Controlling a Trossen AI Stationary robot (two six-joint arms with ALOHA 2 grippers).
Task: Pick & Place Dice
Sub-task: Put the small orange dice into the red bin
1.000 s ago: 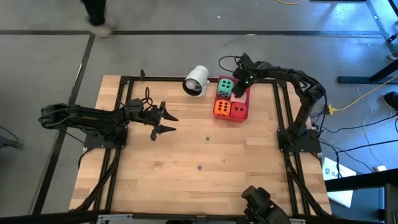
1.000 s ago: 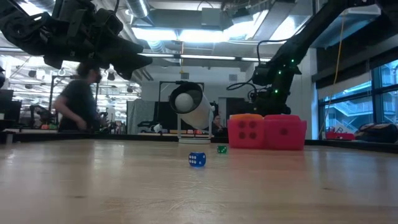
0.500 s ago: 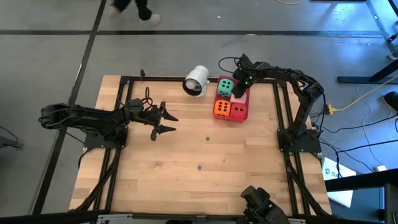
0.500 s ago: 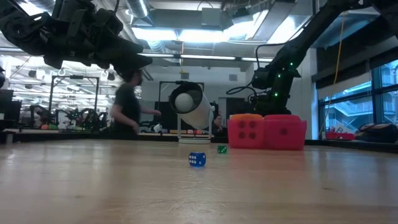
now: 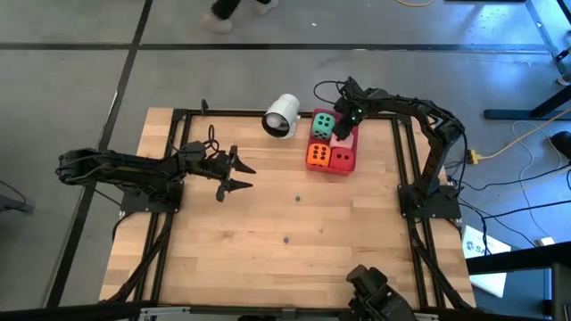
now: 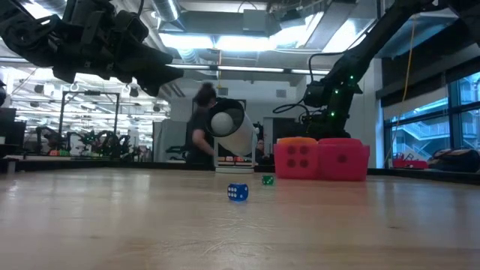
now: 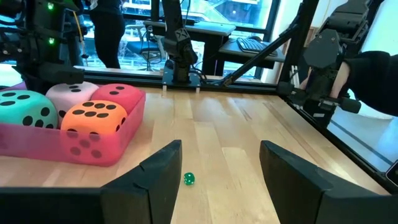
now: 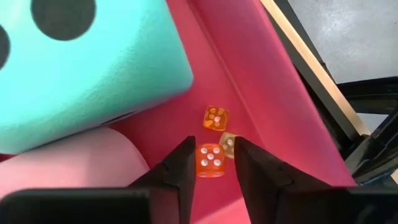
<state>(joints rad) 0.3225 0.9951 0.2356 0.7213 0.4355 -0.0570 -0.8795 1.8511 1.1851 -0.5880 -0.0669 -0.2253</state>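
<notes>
White lamp tilted on its stand near red tray (image 5: pixel 347 164).

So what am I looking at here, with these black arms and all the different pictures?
These are two robot arms at a wooden table, each ending in a two-finger gripper. One picture looks straight down, one looks level across the tabletop, and two come from cameras on the arms' wrists.

A red tray holds four soft dice: green, pink, orange and red. A white lamp stands tilted on its stand beside the tray, and a tiny blue die and a tiny green die sit on the wood.

The left gripper waits open and empty. The right gripper is down in the tray, its fingers parted around a tiny orange die.
</notes>
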